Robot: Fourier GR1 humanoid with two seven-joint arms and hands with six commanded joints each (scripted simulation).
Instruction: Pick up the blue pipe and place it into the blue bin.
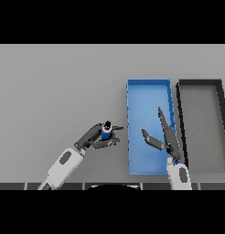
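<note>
Left hand (97, 137): reaching in from the lower left on a white and grey arm, it is curling its dark fingers and thumb around the blue pipe, with the fingertips pointing right toward the blue bin.

Blue pipe (105, 133): one short blue piece with a dark top end, standing roughly upright inside the left hand's grasp; it is sitting just left of the blue bin's left wall, outside the bin. Whether it is touching the table cannot be told.

Right hand (165, 137): coming in from the lower edge, it is hovering over the right half of the blue bin with its fingers straight and spread, the thumb splaying out to the left; it is holding nothing.

Blue bin (131, 98): one rectangular open tray with low walls, lying lengthwise away from the robot, right of centre; nothing is lying inside it.

Dark bin (180, 98): one black-rimmed tray with a grey floor, sitting just beside the blue bin on its right, the two long walls running parallel and nearly touching.

Table (55, 91): a plain grey surface filling the view, flat and evenly lit; the wide left part is bearing only the left arm.

Count: two hands, two bins, one pipe.
</note>
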